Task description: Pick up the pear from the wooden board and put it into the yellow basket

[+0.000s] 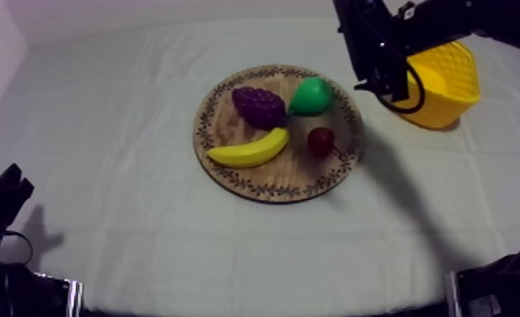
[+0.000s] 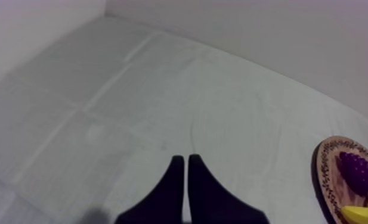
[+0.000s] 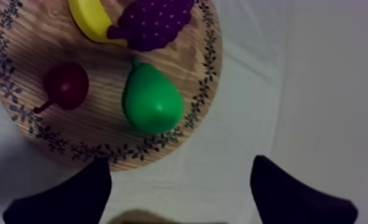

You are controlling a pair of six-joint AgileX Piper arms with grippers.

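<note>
— Spotting the pear (image 3: 152,100)?
— Lying on the wooden board (image 3: 61,145), narrow end by the grapes (image 3: 153,21), small red fruit (image 3: 67,85) alongside.
— Right gripper (image 3: 180,167)?
— Hovering just off the board's rim by the pear, fingers wide apart, gripping nothing; near the yellow basket (image 1: 448,84).
— Left gripper (image 2: 186,161)?
— Low over bare cloth (image 2: 162,89), fingers pressed together, holding nothing.
</note>
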